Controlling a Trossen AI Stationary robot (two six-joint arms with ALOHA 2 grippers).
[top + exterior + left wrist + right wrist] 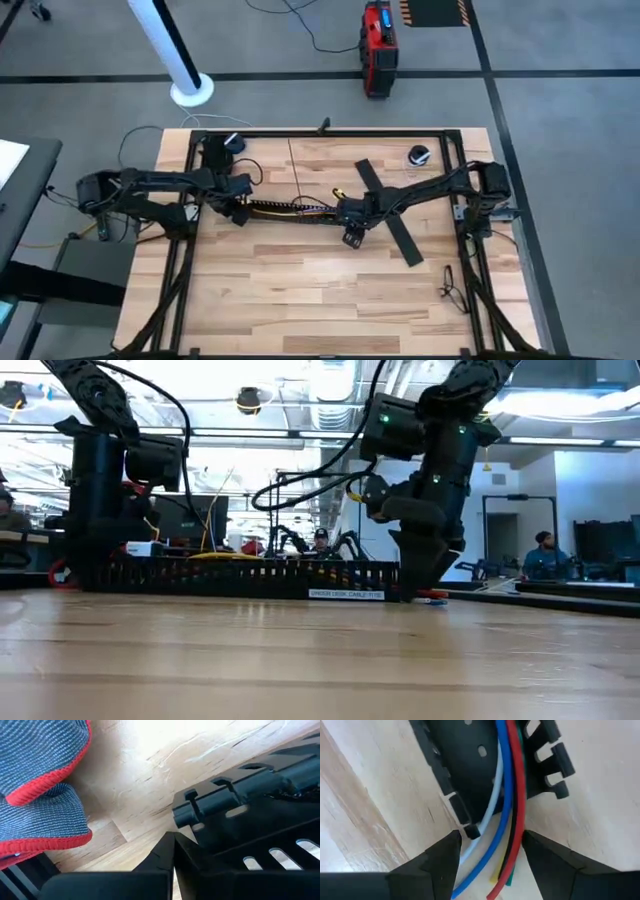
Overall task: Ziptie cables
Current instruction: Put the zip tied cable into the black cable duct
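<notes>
A long black comb-slotted channel (pixel 290 212) lies across the middle of the table. The cables (pixel 507 795), blue, red, white, yellow and green, run along inside it, and their ends stick out past its right end. My right gripper (pixel 490 855) points down at that end (pixel 420 585). It is open, with one finger on either side of the cable ends; I cannot tell whether it touches them. My left gripper (pixel 238 208) is at the channel's left end (pixel 240 805), shut on it. My left gripper is closed against the left end of the channel (pixel 200 865). Only a thin slit shows beside one finger (pixel 125 880). Both fingers show in front of the channel. The channel lies flat on the table.
A flat black strip (pixel 392 215) lies slanted right of my right gripper. A small round black thing (pixel 418 155) sits at the far right. A grey cloth with a red hem (pixel 40 780) lies beside my left gripper. Black frame bars (pixel 320 133) border the table.
</notes>
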